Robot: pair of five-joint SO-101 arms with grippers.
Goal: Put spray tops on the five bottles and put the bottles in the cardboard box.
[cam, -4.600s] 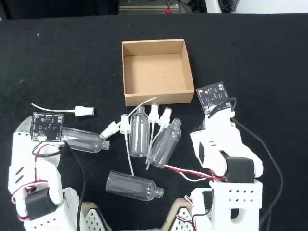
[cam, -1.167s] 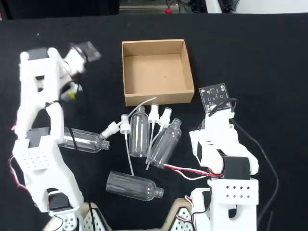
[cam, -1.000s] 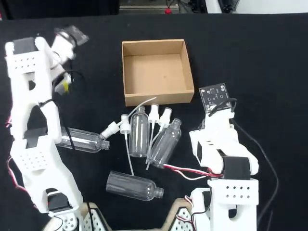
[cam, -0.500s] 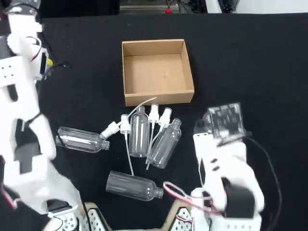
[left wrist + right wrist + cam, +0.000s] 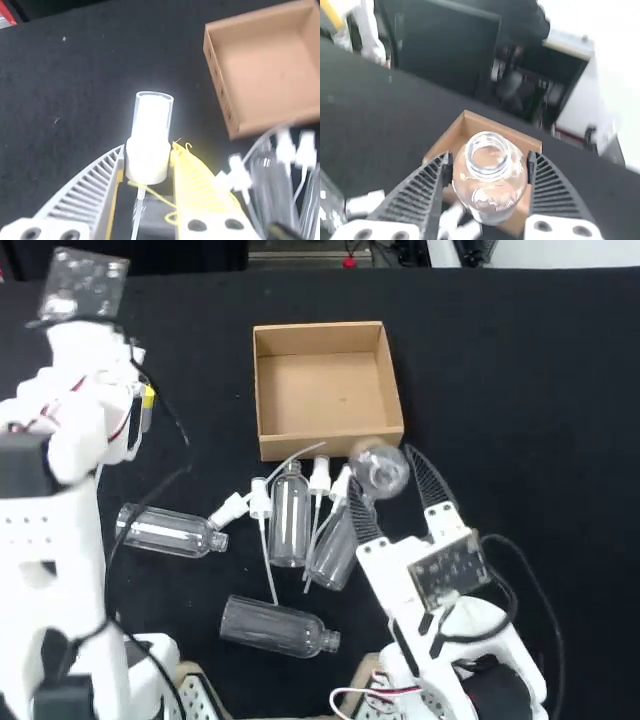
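Note:
My left gripper [image 5: 147,149] is shut on a white spray top [image 5: 150,135], held above the table to the left of the cardboard box [image 5: 235,100]. My right gripper [image 5: 489,159] is shut on a clear bottle [image 5: 490,172] whose open neck points up, just in front of the box [image 5: 455,132]. From above, that bottle's neck [image 5: 378,468] sits between the right gripper's black fingers [image 5: 420,480]. Four more bottles lie on the cloth: one at the left [image 5: 170,532], two in the middle [image 5: 288,515] and one near the front [image 5: 275,627]. Several spray tops [image 5: 320,475] lie around the middle bottles.
The open cardboard box [image 5: 320,445] stands at the middle back with nothing in it. The left arm [image 5: 75,430] towers over the table's left side. Black cloth lies bare to the right of the box and at the far left.
The left arm picked the lone spray top off the cloth and rose with it. The right arm swung forward from the right and lifted the bottle it already held, raising its neck.

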